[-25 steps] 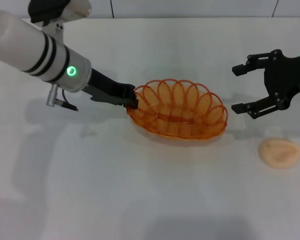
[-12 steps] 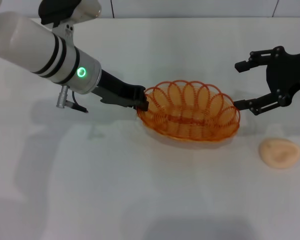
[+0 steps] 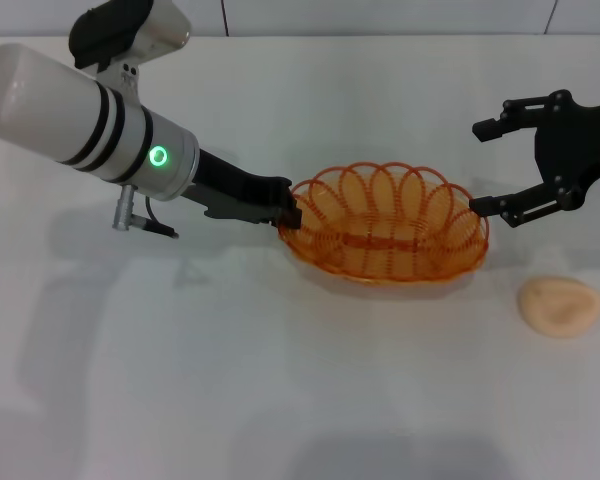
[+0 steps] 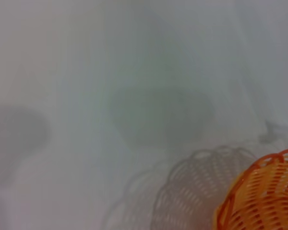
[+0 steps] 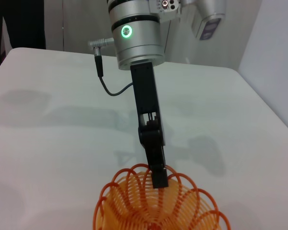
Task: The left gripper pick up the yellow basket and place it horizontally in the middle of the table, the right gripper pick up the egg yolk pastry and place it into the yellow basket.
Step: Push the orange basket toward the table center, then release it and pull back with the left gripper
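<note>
Yellow wire basket [image 3: 385,222]: cropped in wrist views; rim clamped by black left gripper [image 3: 291,212].
Black right gripper [image 3: 492,168]: spread wide, beside basket's far end.
Peach pastry [image 3: 559,305]: apart on white table [image 3: 280,380].

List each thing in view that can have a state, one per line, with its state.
yellow basket: empty, held by its rim, long side across the table.
left hand: shut on the basket's rim.
right hand: open, empty, beside the basket.
egg yolk pastry: lying free on the table.
</note>
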